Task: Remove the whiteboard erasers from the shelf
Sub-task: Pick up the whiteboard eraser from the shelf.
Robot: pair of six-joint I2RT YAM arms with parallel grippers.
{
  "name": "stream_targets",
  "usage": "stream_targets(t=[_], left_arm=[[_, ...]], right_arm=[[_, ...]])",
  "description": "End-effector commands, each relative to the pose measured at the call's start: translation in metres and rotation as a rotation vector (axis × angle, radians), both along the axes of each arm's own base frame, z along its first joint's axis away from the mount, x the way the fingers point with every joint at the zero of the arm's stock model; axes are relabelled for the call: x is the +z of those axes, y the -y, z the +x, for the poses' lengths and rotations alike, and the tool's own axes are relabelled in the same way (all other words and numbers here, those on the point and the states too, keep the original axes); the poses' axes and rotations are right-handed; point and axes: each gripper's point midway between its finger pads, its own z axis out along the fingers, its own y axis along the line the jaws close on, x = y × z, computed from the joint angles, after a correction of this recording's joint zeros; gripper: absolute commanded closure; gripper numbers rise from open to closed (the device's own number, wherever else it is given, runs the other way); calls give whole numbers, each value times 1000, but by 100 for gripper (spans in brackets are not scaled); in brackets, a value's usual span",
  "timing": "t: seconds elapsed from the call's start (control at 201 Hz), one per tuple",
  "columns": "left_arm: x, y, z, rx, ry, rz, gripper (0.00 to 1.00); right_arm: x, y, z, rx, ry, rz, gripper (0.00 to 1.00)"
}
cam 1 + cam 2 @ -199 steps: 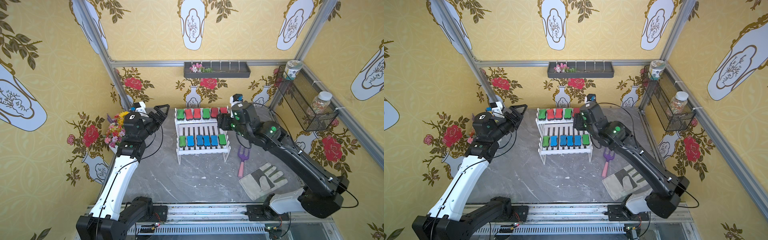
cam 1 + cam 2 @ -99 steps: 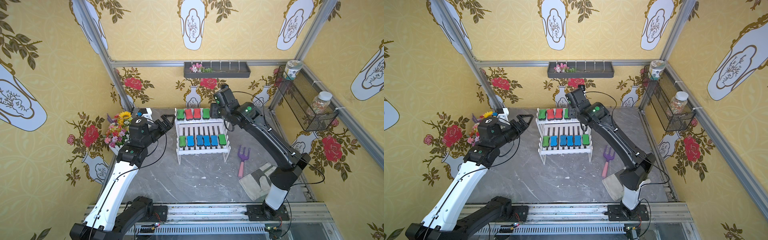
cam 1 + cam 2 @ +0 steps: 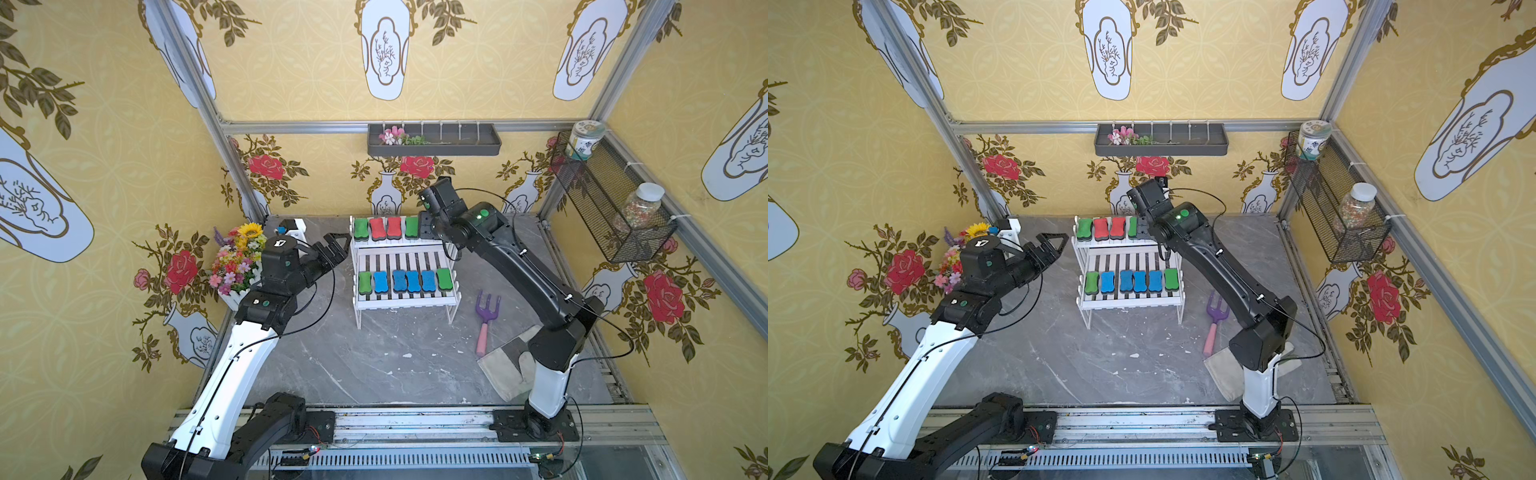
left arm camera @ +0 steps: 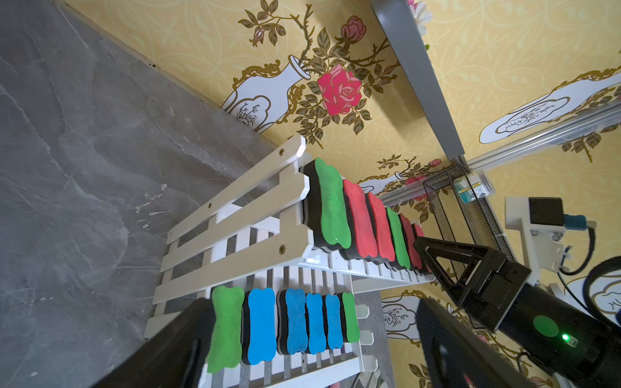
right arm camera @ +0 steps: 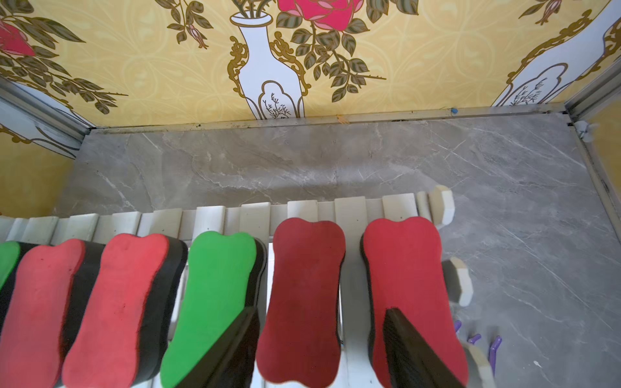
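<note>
Grey marbled stone makes up the counter (image 3: 365, 374), flecked with small white chips, inside a booth of yellow wallpaper (image 3: 291, 62) printed with roses and vases. Nearest, at 6 o'clock, an aluminium rail (image 3: 415, 424) carries both arm bases. At 4 o'clock a pale work glove (image 3: 498, 374) lies flat, partly under the right arm (image 3: 519, 266), with a purple hand fork (image 3: 483, 328) just beside it. Past the centre toward 12 o'clock stands the white slatted shelf (image 3: 405, 304), and all twelve whiteboard erasers (image 3: 400, 281) sit on it: green, four blue and green on the lower tier; green, two red, green and two red on the upper. The left fingers (image 4: 161, 356) hang spread wide at the shelf's 9 o'clock side, holding nothing. The right fingers (image 5: 232, 352) stand apart over the upper tier's 3 o'clock end, straddling the second-last red eraser (image 5: 302, 302), with a gap on one side. A box of artificial flowers (image 3: 237, 262) sits at 10 o'clock. On the back wall hangs a dark tray (image 3: 457, 149); at 2 o'clock a black mesh basket (image 3: 598, 208) holds two jars (image 3: 640, 205).
</note>
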Motion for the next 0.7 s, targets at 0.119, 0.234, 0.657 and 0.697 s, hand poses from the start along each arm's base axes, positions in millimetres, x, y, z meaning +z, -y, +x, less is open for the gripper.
stream_targets(t=[0.119,0.234,0.657,0.697], left_arm=[[1,3,-1,-21,19,5,0],[6,3,-2,-25,33,2,0],[5,4,-2,-31,28,5,0],[5,3,-2,-28,28,7,0]], right_arm=[[15,-4,4,-15,52,38,37],[26,-3,2,-9,73,58,38],[6,-7,6,-27,24,70,42],[6,-7,6,-35,26,70,43]])
